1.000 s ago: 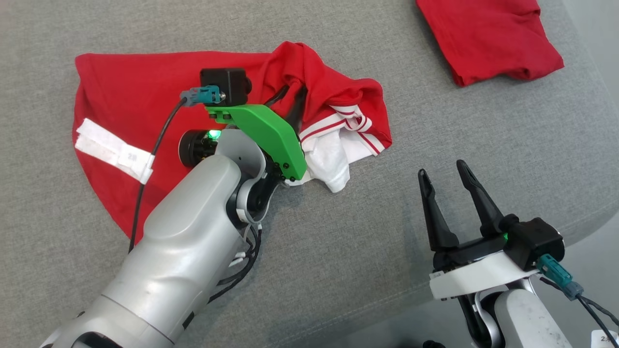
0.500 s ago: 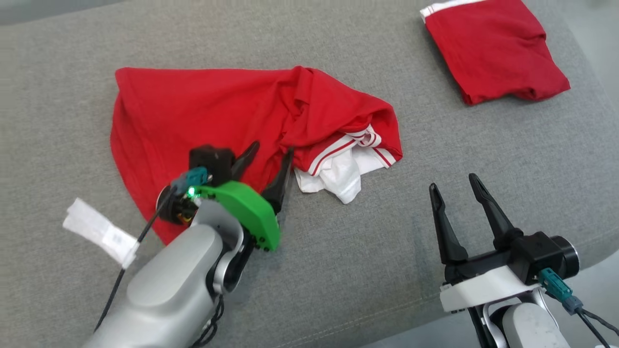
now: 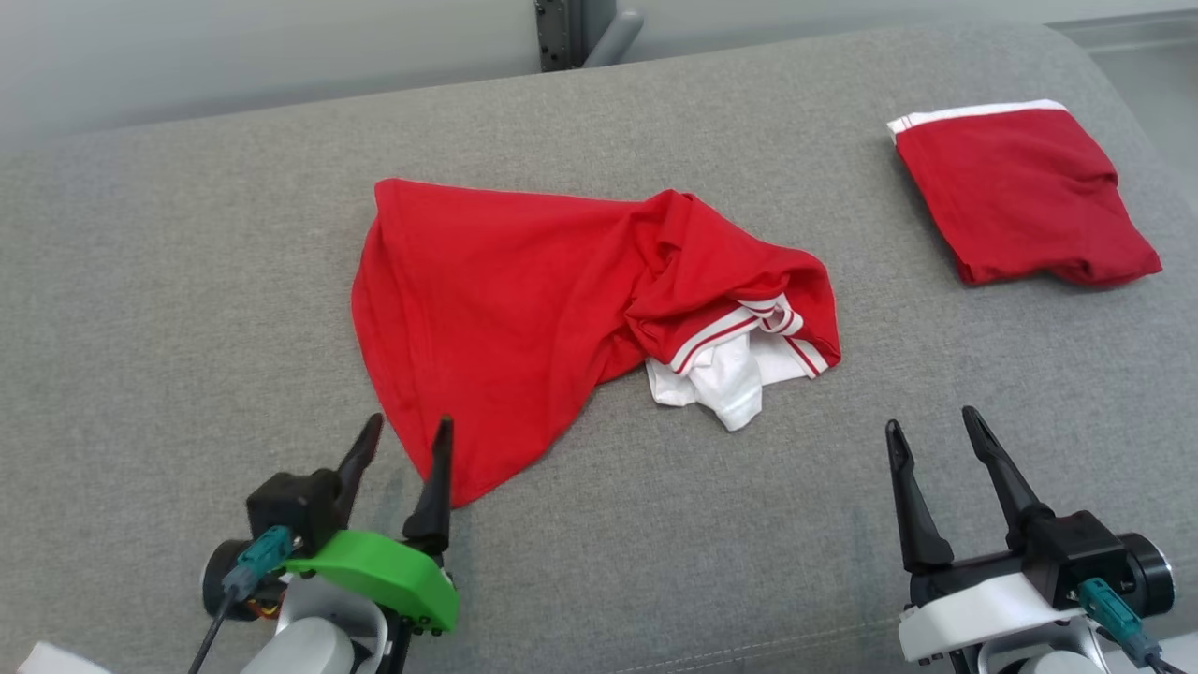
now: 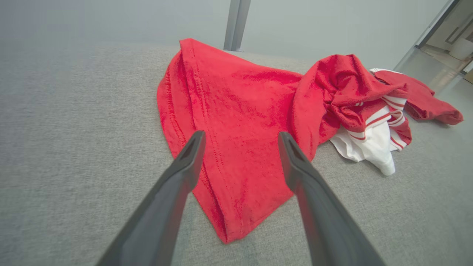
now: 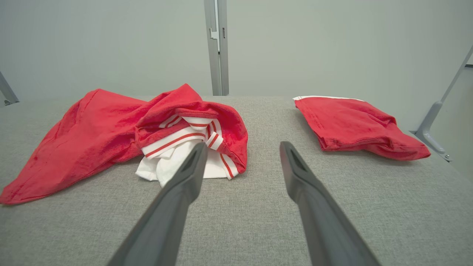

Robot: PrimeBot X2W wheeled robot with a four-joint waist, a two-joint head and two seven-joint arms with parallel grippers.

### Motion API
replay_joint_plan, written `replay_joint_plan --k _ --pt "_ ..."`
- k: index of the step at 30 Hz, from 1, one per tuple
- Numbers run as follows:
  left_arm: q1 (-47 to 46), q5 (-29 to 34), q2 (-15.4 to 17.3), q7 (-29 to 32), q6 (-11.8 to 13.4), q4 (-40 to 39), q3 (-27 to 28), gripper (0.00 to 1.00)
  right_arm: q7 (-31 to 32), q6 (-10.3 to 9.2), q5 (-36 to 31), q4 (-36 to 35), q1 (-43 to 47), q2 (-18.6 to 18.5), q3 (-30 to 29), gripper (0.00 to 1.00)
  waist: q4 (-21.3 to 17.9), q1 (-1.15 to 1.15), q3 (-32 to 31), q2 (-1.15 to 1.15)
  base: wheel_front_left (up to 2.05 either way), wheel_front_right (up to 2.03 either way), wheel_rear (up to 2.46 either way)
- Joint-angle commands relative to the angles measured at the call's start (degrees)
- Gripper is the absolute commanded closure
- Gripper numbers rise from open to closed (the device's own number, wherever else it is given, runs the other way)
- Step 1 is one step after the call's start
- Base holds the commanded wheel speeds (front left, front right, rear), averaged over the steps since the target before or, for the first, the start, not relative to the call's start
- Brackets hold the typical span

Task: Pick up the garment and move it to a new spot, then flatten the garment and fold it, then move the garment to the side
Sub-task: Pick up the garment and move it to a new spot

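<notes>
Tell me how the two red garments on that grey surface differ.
The middle garment lies crumpled, white striped trim spilling out; the far-right garment is folded flat. The middle garment spreads wider than the far-right garment. Both are red with white trim, on the grey cushion.

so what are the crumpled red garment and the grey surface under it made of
The crumpled red garment: soft matte knit, probably cotton jersey; it drapes in loose folds and shows stitched hem lines. Its white striped trim looks ribbed, though that is hard to confirm. The grey surface: matte woven upholstery-type cloth; a fine flecked weave shows.
</notes>
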Motion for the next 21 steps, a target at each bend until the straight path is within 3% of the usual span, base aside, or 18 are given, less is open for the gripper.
replay_joint_plan --k 1,5,15,21 --pt "2.32 1.39 -0.06 -0.19 0.44 -0.88 2.03 0.00 0.00 -0.07 -0.39 0.00 0.98 -0.11 -0.46 0.00 2.36 0.00 -2.60 0.00 0.00 0.00 0.00" --pt "9.79 6.42 -1.49 -0.23 -0.56 -4.80 10.32 0.00 0.00 -0.07 -0.73 0.42 3.02 -0.10 -1.76 0.00 3.80 0.00 -4.94 0.00 0.00 0.00 0.00" --pt "23.66 16.44 -5.23 -0.18 -7.69 -7.25 28.62 0.00 0.00 -0.07 -1.74 1.95 6.18 -0.10 -3.48 0.00 8.15 0.00 -9.50 0.00 0.00 0.00 0.00" --pt "26.68 21.17 -7.64 -0.19 -15.30 -7.85 35.30 0.00 0.00 -0.07 -1.86 3.34 6.39 -0.09 -4.64 0.00 8.90 0.00 -10.34 0.00 0.00 0.00 0.00"
